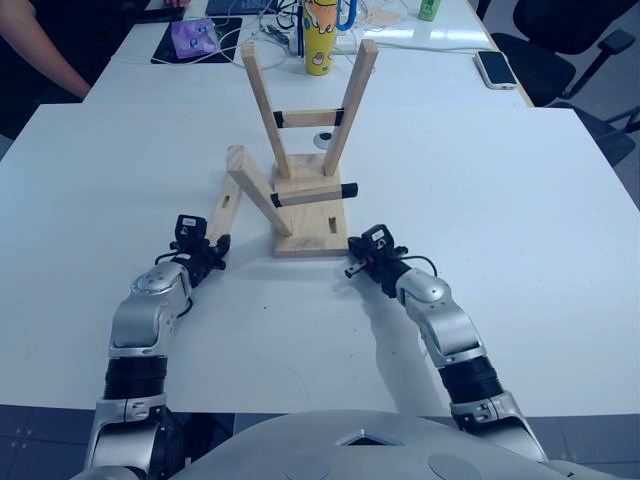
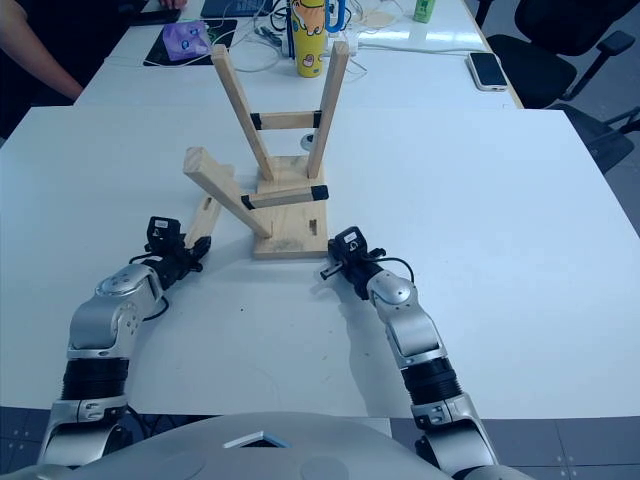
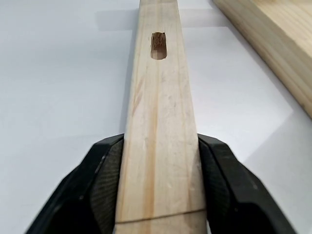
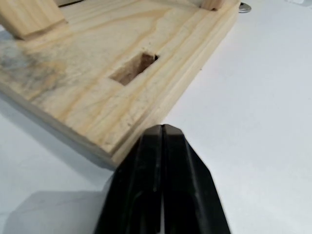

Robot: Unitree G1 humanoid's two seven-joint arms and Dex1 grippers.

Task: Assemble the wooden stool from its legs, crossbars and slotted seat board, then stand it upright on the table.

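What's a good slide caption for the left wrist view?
Left end effector shut on a loose wooden leg lying on the table, seat board beside it.

White counter (image 1: 520, 220), plain top. Seat board (image 1: 312, 240) lies flat near the middle, slotted face up, one short edge toward the robot. Loose leg (image 1: 227, 205) lies flat on the counter just left of the board, running roughly alongside it, mortise hole facing up. Small round grey thing (image 1: 323, 138) sits on the counter just behind the board. Second white counter (image 1: 420, 80) butts against the far edge. On it are a phone (image 1: 495, 68) to the right, a yellow cup (image 1: 320, 40) at centre, cables (image 1: 270, 35) beside the cup, and a purple pouch (image 1: 193, 38) on a dark pad to the left.
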